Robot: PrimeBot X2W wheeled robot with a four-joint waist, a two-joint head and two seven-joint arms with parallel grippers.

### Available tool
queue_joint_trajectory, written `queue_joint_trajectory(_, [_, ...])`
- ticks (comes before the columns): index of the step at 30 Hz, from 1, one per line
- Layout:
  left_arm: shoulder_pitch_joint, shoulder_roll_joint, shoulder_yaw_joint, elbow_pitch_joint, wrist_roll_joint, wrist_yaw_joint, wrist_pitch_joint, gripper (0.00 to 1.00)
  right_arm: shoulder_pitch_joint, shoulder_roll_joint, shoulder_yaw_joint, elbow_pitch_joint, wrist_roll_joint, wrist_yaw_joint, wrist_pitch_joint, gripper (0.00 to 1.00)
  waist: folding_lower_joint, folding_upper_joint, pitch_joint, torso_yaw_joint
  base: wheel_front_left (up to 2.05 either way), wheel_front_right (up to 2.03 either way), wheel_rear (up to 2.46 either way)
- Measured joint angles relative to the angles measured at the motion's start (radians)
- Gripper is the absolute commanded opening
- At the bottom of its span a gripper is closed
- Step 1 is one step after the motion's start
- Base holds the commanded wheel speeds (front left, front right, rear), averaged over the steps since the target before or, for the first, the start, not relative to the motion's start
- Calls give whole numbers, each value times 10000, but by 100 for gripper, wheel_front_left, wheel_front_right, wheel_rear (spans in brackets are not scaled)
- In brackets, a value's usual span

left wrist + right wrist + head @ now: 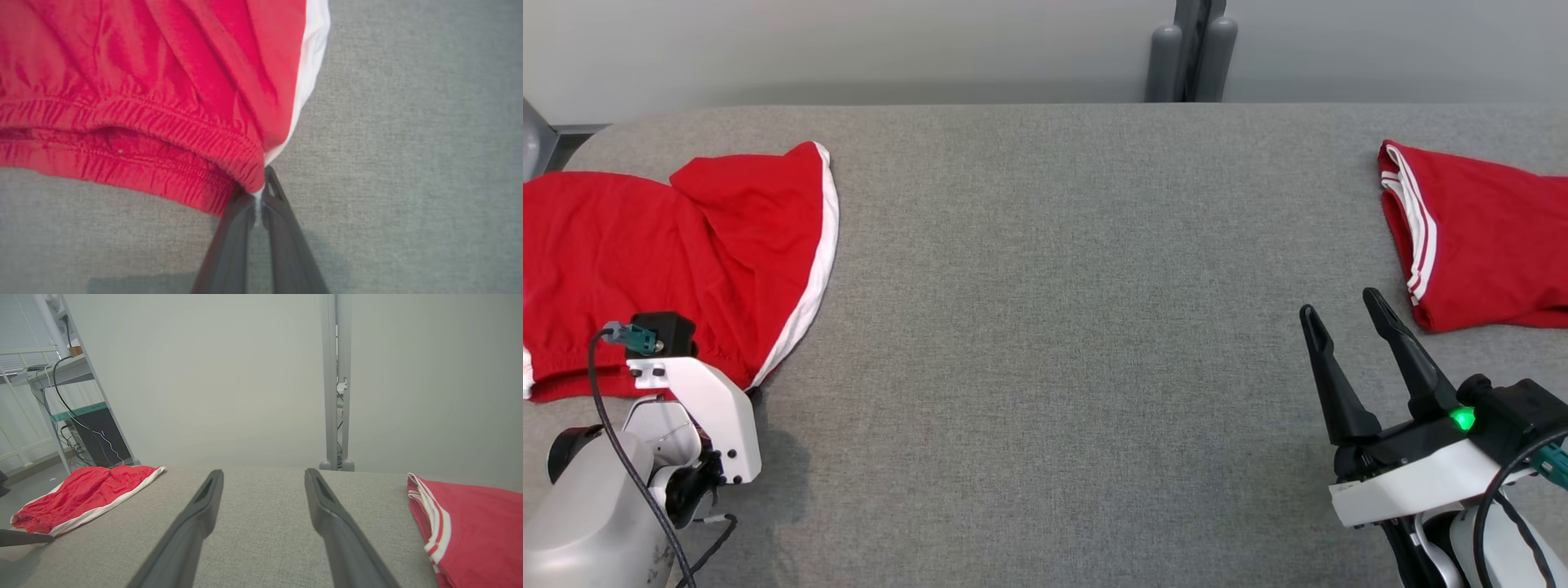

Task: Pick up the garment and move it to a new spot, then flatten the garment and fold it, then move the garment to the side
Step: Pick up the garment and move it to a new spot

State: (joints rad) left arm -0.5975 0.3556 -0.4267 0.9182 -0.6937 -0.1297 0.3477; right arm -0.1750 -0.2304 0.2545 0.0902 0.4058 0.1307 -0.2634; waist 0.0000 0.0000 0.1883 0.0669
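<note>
Closest in, the left gripper (258,190) has its dark fingers clamped on a corner of the red shorts (143,81), where the elastic waistband meets a white side stripe. These shorts lie rumpled at the far left of the grey surface (1054,327). At lower right, the right gripper (1340,304) hovers with fingers spread apart, near a second garment (1486,237), red with white stripes.

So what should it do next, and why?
Probably lift the shorts and carry them toward the middle of the table: the left gripper is shut on their waistband corner, and they lie at the table's left end. The right gripper is open, holding nothing.
</note>
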Motion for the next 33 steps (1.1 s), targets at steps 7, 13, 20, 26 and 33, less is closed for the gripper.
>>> queue_joint_trajectory(7, [181, 232, -431, -675, -380, 0, -598, 0, 131, 15, -104, 92, 0, 0, 0, 100, 0, 0, -377, 30, 0, 0, 0])
queue_joint_trajectory(13, [153, 98, -642, -1365, -368, 0, -1137, 0, 230, 4, -276, 144, 88, 0, 0, 100, 0, 0, -683, 71, 0, 0, 0])
queue_joint_trajectory(20, [174, -569, -957, -1967, -387, 219, -805, 0, 288, 29, -305, 161, 92, 0, 0, 100, 0, 0, -858, -239, 0, 0, 0])
queue_joint_trajectory(26, [164, -1195, -1321, -2568, -385, 418, -418, 0, 287, 157, -316, 194, 102, 0, 0, 100, 0, 0, -817, -838, 0, 0, 0])
queue_joint_trajectory(33, [-62, -1894, -1547, -3022, -573, 424, -150, 0, 201, 339, -334, 238, 157, 0, -2, 100, 0, 0, -698, -1825, 0, 0, 0])
